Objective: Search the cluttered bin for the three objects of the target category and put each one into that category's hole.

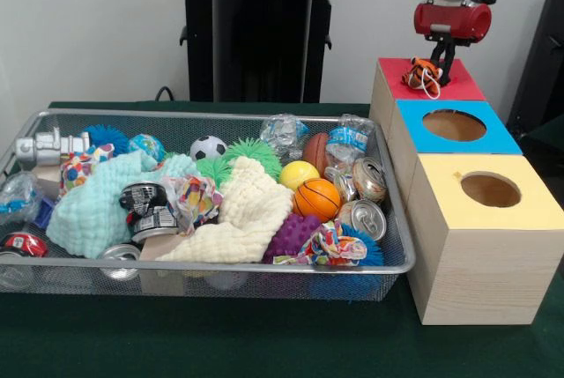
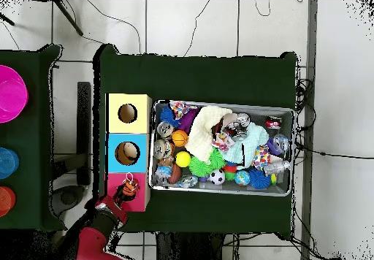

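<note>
the gripper (image 1: 434,74) is seen hanging over the red-topped box (image 1: 458,87), pinched on a small orange striped plush toy (image 1: 423,75) with what looks like a white cord loop on it. the toy is held right at the red panel, so the hole itself is covered and can't be made out in the front view. in the overhead view the same toy (image 2: 129,186) is parked on the red box with the arm coming in from 7 o'clock.

handling-wise, the plush is judged light, soft and squashy, nothing fragile, not slippery. it is best pinched across the body's middle, and the cord could snag on a finger at release.

from the toy outward: the blue-topped box (image 1: 498,140) sits at 5 o'clock in the front view, then the yellow-topped box (image 1: 529,211) further along. the wire mesh bin (image 1: 220,268) lies well off at 8 o'clock, stuffed with cloths, cans, balls and crushed bottles. no other plush animal can be picked out in it for sure; whatever is left is probably buried under the cloths.
</note>
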{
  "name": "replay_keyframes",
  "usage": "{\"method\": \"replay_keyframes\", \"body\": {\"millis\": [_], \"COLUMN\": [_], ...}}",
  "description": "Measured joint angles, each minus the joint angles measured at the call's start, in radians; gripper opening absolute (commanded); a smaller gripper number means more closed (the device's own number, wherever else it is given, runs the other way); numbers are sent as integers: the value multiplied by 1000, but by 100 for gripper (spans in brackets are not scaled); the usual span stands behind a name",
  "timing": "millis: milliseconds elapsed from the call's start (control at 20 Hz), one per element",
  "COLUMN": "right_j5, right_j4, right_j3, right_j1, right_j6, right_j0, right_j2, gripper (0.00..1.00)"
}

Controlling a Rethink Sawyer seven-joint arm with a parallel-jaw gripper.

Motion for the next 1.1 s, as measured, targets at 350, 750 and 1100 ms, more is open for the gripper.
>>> {"method": "replay_keyframes", "body": {"millis": [350,750,1100], "right_j5": [0,0,-2], "right_j4": [11,30,32], "right_j3": [0,8,28], "right_j1": [-1,-13,-21], "right_j6": [0,0,0], "right_j0": [13,28,29], "right_j2": [6,7,16], "gripper": [0,0,0]}}
